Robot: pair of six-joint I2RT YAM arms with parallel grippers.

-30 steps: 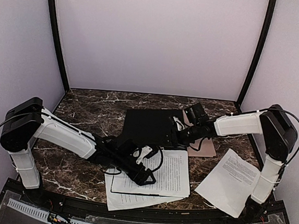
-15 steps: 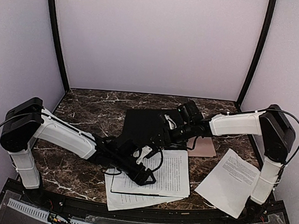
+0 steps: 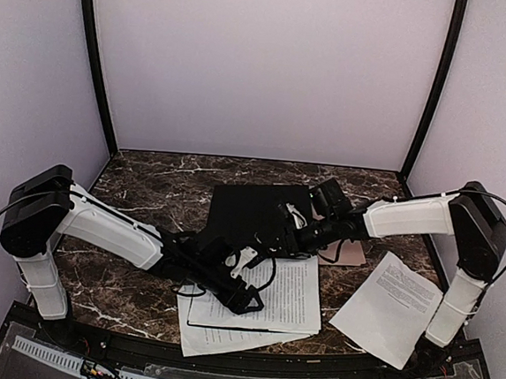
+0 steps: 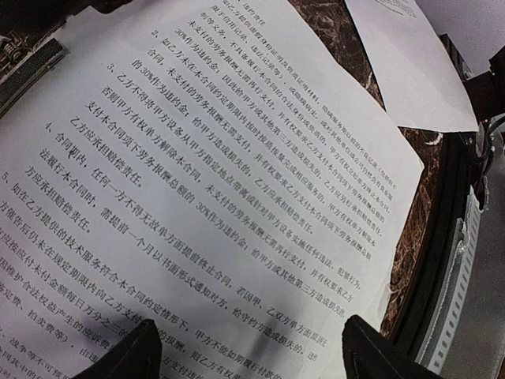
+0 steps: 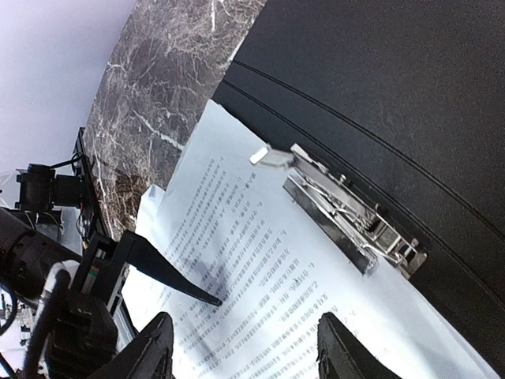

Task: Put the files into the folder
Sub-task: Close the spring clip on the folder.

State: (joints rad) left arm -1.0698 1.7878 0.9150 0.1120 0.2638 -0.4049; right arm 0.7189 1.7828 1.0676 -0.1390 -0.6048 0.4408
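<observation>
Veined marble (image 3: 147, 189) is carrying printed sheets (image 4: 237, 197) beneath left gripper (image 4: 245, 347) and right gripper (image 5: 245, 347), both gaping wide; right wrist is showing shiny clip (image 5: 347, 213) on folder (image 5: 379, 95) plainly.

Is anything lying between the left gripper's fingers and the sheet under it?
Nothing visible does. The left gripper is open over the printed sheet, with only bare paper showing between its fingertips. The metal clip sits at the sheet's far edge, well clear of the fingers.

stacked sheets (image 3: 292, 295) front-centre | lone sheet (image 3: 392, 306) right | folder (image 3: 247, 211) behind stack
</observation>
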